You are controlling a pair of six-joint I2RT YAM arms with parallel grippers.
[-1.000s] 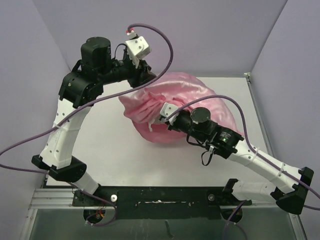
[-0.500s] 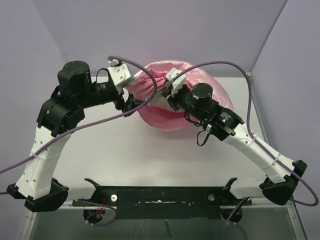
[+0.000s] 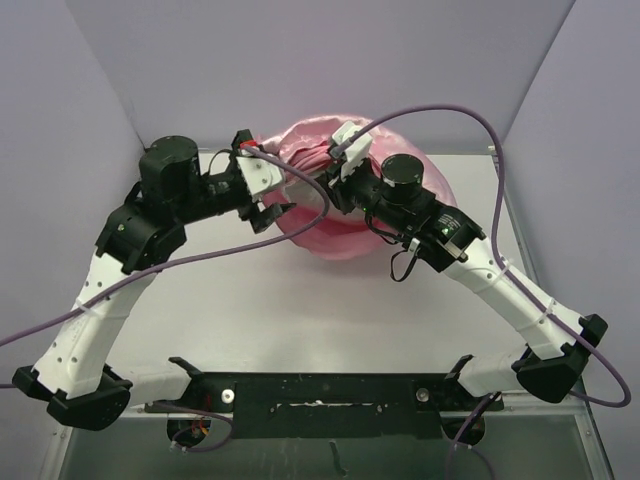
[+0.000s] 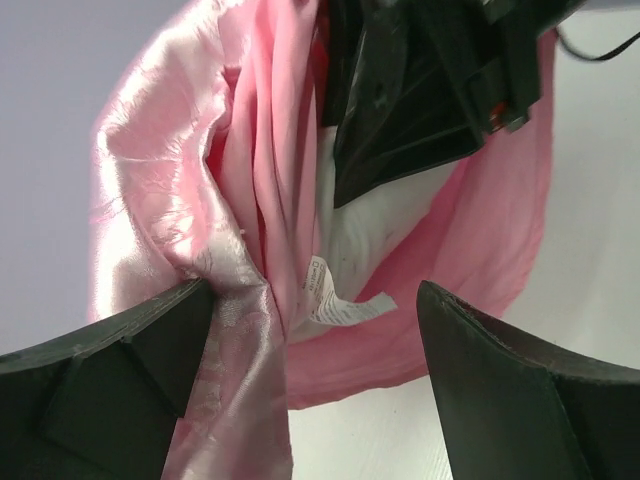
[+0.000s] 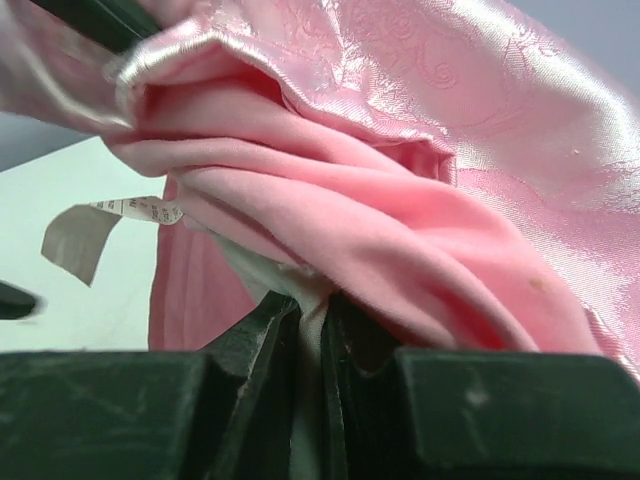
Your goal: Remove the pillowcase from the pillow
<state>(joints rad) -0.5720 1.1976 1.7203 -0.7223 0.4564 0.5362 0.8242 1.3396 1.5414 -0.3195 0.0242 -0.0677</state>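
The pink satin pillowcase [image 3: 325, 160] is bunched in a mound at the back of the table, between both grippers. My right gripper [image 3: 337, 190] is shut on a pinch of the off-white pillow [image 5: 318, 335], which pokes out of the pillowcase's [image 5: 420, 200] open mouth. My left gripper [image 3: 277, 207] is wide open at the mound's left side. In the left wrist view a satin fold of the pillowcase [image 4: 235, 330] hangs against the left finger [image 4: 110, 370]. The gripper [image 4: 315, 345] faces the opening, where the white pillow [image 4: 380, 215] and its care tag [image 4: 335, 298] show.
The white table [image 3: 240, 300] runs out in front of the mound. Grey walls close in at the back and on both sides. Purple cables loop over both arms. The right gripper's black body [image 4: 420, 90] fills the top of the left wrist view.
The mound has shifted from mid-table toward the back wall with my right gripper. My left arm has swung down from above the fabric to its left side.
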